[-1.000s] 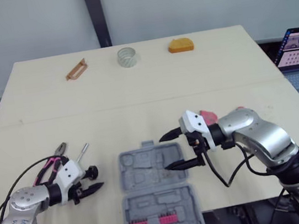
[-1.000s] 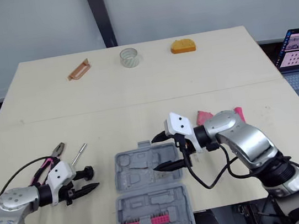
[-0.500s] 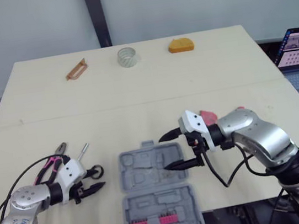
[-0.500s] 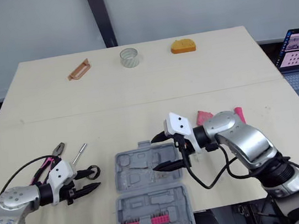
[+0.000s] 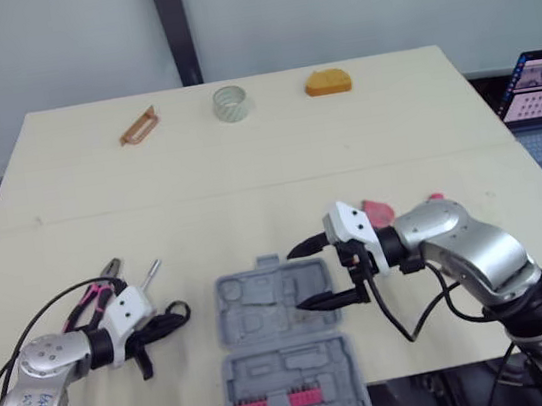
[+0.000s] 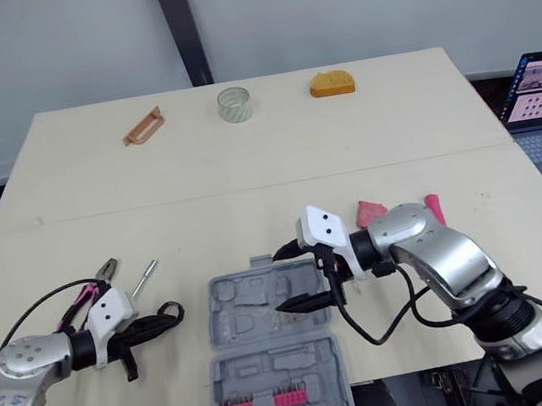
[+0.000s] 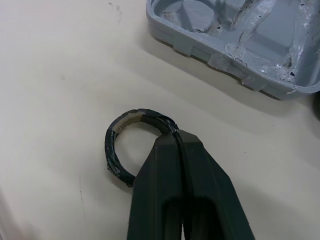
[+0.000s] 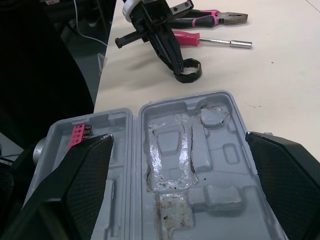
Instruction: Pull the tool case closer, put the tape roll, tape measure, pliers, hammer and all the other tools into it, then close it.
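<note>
Left gripper (image 5: 171, 318) is pinched together on the rim of the black tape roll (image 7: 109, 152) at lower left, just beside the open tool case (image 5: 275, 374), probably to lift it in, while the right gripper (image 5: 297, 280) hangs spread above the case.

Head pair high over the whole desk (image 5: 246, 166); wrist cameras low and close, both with the tool case (image 8: 190, 145).

The case (image 5: 274, 364) is grey, with a pink bit strip (image 5: 274, 404). The tape roll (image 7: 142, 115) is black. The pliers (image 8: 205, 16) have pink-and-black handles, and the screwdriver (image 8: 187, 36) has a pink one. The tape measure (image 5: 327, 82) is pink, the counter (image 5: 248, 186) cream.
</note>
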Controlling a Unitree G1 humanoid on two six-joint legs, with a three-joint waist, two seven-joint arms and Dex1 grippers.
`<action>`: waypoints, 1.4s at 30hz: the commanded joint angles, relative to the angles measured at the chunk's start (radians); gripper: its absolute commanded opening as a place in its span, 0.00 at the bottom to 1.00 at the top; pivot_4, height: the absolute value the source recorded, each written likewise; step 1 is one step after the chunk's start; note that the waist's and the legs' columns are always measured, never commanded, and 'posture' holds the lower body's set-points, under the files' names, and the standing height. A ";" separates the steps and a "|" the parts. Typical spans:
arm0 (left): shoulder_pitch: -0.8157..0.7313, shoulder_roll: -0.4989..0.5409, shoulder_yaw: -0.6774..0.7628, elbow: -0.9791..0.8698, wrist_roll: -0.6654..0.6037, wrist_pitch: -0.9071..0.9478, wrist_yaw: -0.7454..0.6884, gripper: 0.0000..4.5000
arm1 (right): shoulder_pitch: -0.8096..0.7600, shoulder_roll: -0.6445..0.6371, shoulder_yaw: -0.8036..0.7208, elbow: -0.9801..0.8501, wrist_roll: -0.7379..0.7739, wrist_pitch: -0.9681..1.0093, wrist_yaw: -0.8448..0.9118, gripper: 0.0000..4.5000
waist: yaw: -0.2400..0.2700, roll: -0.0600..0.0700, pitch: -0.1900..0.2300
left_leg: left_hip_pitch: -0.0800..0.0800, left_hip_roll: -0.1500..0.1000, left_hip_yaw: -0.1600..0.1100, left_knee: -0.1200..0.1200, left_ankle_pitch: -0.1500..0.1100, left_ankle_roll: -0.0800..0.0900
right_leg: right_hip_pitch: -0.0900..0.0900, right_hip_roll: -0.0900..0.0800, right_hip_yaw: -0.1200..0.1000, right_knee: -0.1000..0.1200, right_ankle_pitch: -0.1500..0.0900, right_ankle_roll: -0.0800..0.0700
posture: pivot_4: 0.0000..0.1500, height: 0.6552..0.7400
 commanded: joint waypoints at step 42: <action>-0.017 0.004 -0.022 0.005 0.022 -0.013 0.013 0.01 | 0.003 -0.001 -0.026 -0.030 0.025 -0.002 -0.006 1.00 | 0.000 0.000 0.000 | 0.000 0.000 0.000 0.000 0.000 0.000 | 0.000 0.000 0.000 0.000 0.000 0.000 | 1.00 1.00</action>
